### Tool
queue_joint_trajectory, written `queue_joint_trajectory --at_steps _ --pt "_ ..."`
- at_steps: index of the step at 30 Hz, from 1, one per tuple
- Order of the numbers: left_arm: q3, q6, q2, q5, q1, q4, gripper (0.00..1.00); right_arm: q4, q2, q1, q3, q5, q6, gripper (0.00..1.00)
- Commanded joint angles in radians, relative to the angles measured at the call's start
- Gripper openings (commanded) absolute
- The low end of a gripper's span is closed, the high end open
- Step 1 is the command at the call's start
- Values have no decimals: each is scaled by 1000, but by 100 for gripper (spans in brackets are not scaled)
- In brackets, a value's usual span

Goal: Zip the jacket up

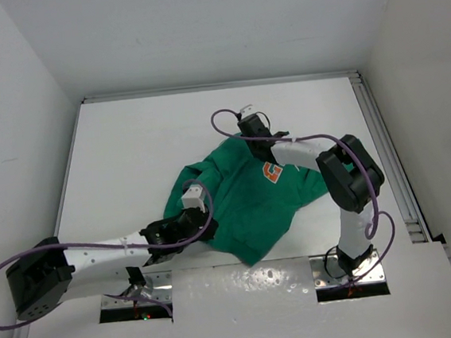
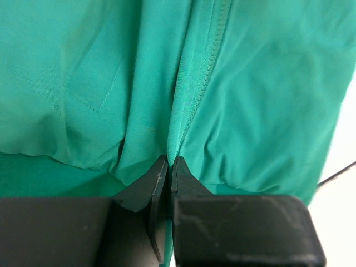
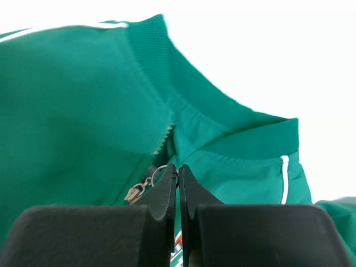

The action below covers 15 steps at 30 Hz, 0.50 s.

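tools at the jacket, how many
2: the left tool pinches the jacket fabric beside the zipper; the right tool is shut near the collar, beside the zipper pull.

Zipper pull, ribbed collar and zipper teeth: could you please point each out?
zipper pull [image 3: 135, 193], right wrist view, on its metal tab.
ribbed collar [image 3: 150, 50], right wrist view, on the ribbed band.
zipper teeth [image 2: 209, 61], left wrist view, midway along the row.

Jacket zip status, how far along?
Done: zipper teeth look meshed above where the left hand pinches the jacket. In hand: right hand shut beside the pull; grip unclear. Left: the short stretch up to the collar.
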Motion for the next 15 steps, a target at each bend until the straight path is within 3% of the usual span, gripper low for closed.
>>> queue_joint_trajectory --at_steps 1,15 --pt "-22 0 -91 -55 9 -54 0 67 23 -44 65 84 -18 0" --pt "-14 9 -110 -75 23 -80 0 -10 104 -119 309 27 20 0"
